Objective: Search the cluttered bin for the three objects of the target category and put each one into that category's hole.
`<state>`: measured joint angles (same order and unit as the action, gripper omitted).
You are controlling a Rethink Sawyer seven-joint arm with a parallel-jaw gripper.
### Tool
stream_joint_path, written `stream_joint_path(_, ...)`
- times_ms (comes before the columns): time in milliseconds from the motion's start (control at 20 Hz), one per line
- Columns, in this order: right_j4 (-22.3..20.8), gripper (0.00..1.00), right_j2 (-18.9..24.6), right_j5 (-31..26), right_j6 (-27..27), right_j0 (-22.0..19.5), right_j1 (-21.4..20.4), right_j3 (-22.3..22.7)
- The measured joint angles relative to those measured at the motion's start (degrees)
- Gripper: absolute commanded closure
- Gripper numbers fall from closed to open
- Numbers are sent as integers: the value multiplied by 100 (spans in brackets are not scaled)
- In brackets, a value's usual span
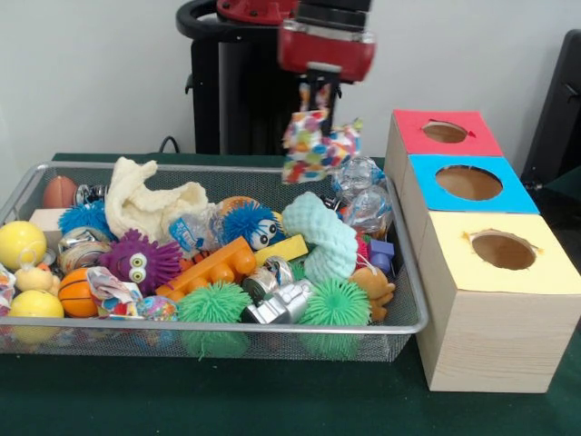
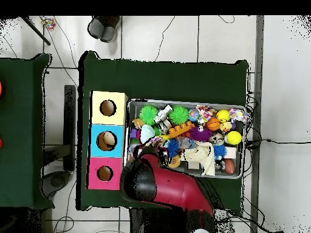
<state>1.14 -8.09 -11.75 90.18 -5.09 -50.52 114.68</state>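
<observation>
- I see the gripper (image 1: 317,98) closed on a polka-dot cloth bunch (image 1: 318,143); the bunch hangs in the air above the far right part of the wire-mesh bin (image 1: 413,300)
- The bin sits mid-bench, crowded with toys; another polka-dot bunch (image 1: 111,292) lies by its near rim
- The yellow-faced box's hole (image 1: 503,249) is nearest the bench's front edge, just beside the bin; the blue box (image 1: 467,183) and red box (image 1: 444,133) stand behind

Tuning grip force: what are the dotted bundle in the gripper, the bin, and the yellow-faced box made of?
Polka-dot bundle: soft printed cloth, matte, hanging in folds from the gripper.
Bin: silver wire mesh, see-through walls, shiny rim.
Yellow-faced box: pale wood or wood-look board, visible grain; the top looks like yellow paper.
</observation>
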Motion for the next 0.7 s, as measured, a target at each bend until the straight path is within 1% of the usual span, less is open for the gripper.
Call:
stream_joint_path(50,25,100,-14,-31,1,81,1,-1)
stream_joint_path(200,215,100,-85,-189,40,515,24,-15)
stream_joint_path(400,433,100,-182,-339,101,921,142,-104)
stream_joint_path(450,518,100,-234,-412,152,1097,221,-186)
stream_joint_path(700,672,100,-418,-630,324,1455,424,-451)
